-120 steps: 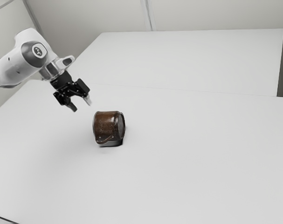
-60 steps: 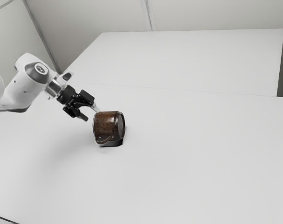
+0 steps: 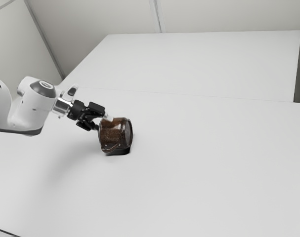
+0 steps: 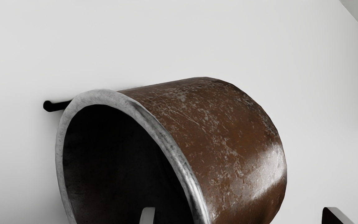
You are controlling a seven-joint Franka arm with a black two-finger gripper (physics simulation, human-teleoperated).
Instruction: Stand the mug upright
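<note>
Mug lies on its side on the white table, just ahead of the tool, mouth toward the fingertips. The black two-finger gripper stands spread, one finger at the mouth, the other outside the body; nothing is pinched.

Risks, exterior view, left to right:
- At the fingertips: a shallow closure may catch only the rim, letting the mug pivot or slip.
- Ahead of the fingertips: excess advance may press a finger into the wall and push the mug away; uneven contact may roll the curved body.
- Beyond the body: early release during tilting may leave the base on its edge, and the mug may topple.

Materials, same order:
- Rim: thick, round, grey, metal-like, worn.
- Body: short cylinder, rust-brown, scratched, glossy in patches; smoothness may reduce grip.
- Handle: slim, curved, low beside the table; may snag during rotation.
- Base: round, dark.
</note>
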